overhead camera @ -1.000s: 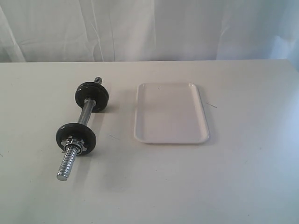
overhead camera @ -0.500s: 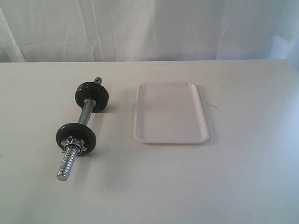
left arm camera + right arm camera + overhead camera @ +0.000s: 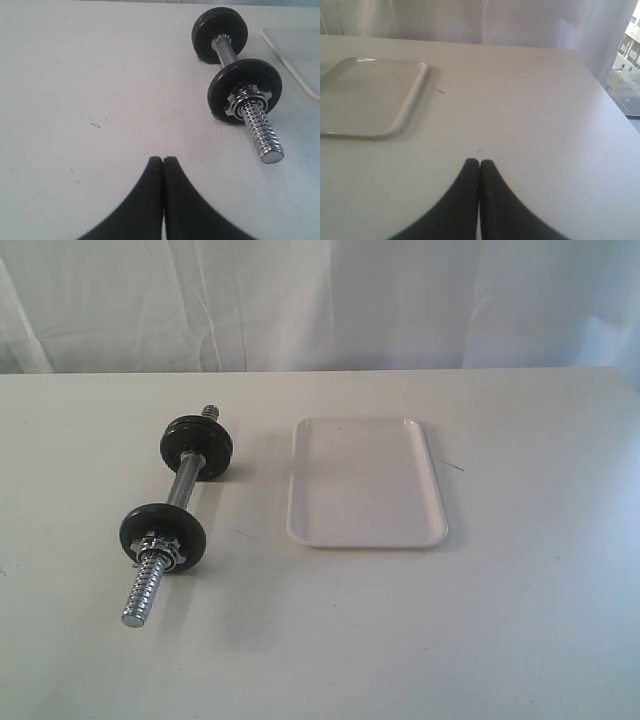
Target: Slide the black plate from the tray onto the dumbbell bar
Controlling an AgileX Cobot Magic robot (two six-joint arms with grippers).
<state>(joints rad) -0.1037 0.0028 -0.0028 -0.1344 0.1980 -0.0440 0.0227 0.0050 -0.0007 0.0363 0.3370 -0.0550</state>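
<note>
On the table (image 3: 100,75), black plate (image 3: 262,75) threaded on dumbbell bar (image 3: 258,131), apart from clenched left end effector (image 3: 163,160); right end effector (image 3: 479,162) clenched

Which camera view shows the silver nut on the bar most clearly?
The left wrist view: the nut is large, sharp and seen nearly face-on. The exterior view shows it small and less distinct. The right wrist view does not show it.

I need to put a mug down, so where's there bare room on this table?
Widest bare stretch: the table right of the white tray. The tray holds nothing too. The near strip before tray and dumbbell bar is free. Narrowest: the gap between tray and bar.
</note>
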